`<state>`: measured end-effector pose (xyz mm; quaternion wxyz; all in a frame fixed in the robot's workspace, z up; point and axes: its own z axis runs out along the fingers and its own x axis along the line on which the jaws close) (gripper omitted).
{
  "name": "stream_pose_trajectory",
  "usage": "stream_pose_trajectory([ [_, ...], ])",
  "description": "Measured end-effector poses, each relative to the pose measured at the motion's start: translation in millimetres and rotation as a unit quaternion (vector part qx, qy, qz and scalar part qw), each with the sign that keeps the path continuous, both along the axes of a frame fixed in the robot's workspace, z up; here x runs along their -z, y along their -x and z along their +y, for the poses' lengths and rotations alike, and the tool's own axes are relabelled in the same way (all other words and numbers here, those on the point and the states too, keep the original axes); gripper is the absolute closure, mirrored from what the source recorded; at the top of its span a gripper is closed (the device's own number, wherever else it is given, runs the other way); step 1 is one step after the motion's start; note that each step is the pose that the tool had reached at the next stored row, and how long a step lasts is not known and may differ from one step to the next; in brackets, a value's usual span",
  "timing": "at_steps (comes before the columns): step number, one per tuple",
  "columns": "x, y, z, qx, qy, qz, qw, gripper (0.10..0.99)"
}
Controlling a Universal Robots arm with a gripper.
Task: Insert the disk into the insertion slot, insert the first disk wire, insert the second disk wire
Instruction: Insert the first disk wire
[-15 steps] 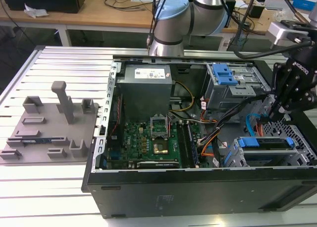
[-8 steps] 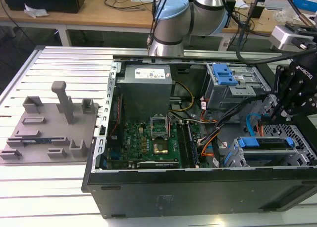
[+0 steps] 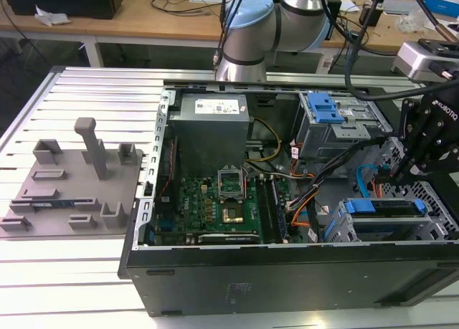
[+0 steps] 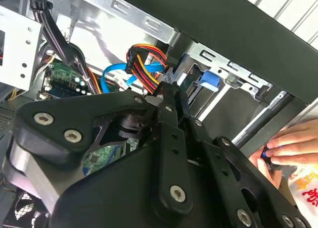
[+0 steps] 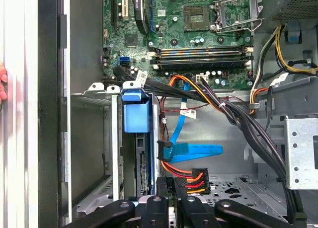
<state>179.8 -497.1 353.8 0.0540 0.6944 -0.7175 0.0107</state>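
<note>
The disk (image 3: 384, 207), in its blue carrier (image 5: 135, 116), sits inside the insertion slot (image 3: 434, 200), the low grey bay at the case's front on the exterior view's right. My gripper (image 5: 174, 188) is just behind the disk's rear edge. It is shut on the black plug of a red, orange and yellow disk wire (image 5: 191, 178); the same wire bundle (image 4: 146, 64) shows at my fingertips (image 4: 169, 96). A flat blue disk wire (image 5: 191, 151) with a blue plug hangs loose beside it, a little above the gripper.
The taller cage with a blue latch (image 3: 326, 110) stands behind the bay. Black cable bundles (image 5: 238, 118) cross between motherboard (image 5: 198, 39) and bay. A person's hand (image 4: 283, 148) rests outside the case wall. A grey fixture plate (image 3: 68, 186) lies on the exterior view's left.
</note>
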Motion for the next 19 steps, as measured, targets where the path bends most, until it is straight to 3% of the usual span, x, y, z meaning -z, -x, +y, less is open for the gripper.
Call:
stream_pose_trajectory([
  [3, 0.0, 0.0, -2.9, 0.000, -0.0013, 0.0000, 1.0000, 0.918],
  [4, 0.1, 0.1, -5.2, 0.000, -0.0053, -0.0003, 1.0000, 0.918],
  [5, 0.1, 0.0, -9.7, 0.000, -0.0107, -0.0006, 0.9999, 0.918],
  [7, 0.1, 0.0, -16.9, 0.000, -0.0137, -0.0006, 0.9999, 0.918],
  [19, 0.1, 1.3, -18.8, 0.004, -0.0130, -0.0010, 0.9999, 0.918],
])
